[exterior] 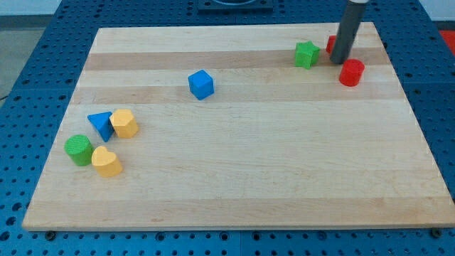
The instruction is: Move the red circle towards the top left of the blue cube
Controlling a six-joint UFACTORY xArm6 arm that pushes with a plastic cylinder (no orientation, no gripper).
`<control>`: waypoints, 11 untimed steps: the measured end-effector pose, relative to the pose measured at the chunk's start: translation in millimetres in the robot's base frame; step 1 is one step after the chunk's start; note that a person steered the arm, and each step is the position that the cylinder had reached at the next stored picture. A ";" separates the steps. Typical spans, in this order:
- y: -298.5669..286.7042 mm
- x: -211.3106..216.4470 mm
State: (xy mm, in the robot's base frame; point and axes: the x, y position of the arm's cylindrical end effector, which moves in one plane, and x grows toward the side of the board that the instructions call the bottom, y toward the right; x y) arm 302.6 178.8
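Observation:
The red circle (351, 72), a short red cylinder, stands near the view's top right of the wooden board (234, 192). The blue cube (201, 84) sits far to its left, in the upper middle of the board. My rod comes down from the view's top, and my tip (339, 61) rests just up and left of the red circle, close to it or touching it. A second red block (331, 44) is mostly hidden behind the rod.
A green star-like block (306, 54) lies just left of my tip. At the view's lower left are a blue triangle (100, 125), a yellow hexagon-like block (124, 123), a green cylinder (79, 149) and a yellow heart (106, 161).

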 end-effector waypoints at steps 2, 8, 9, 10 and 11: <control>-85.6 -0.3; 100.5 54.2; 50.8 57.9; 5.7 79.5; 13.9 108.2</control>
State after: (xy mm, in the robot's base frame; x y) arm 410.8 192.7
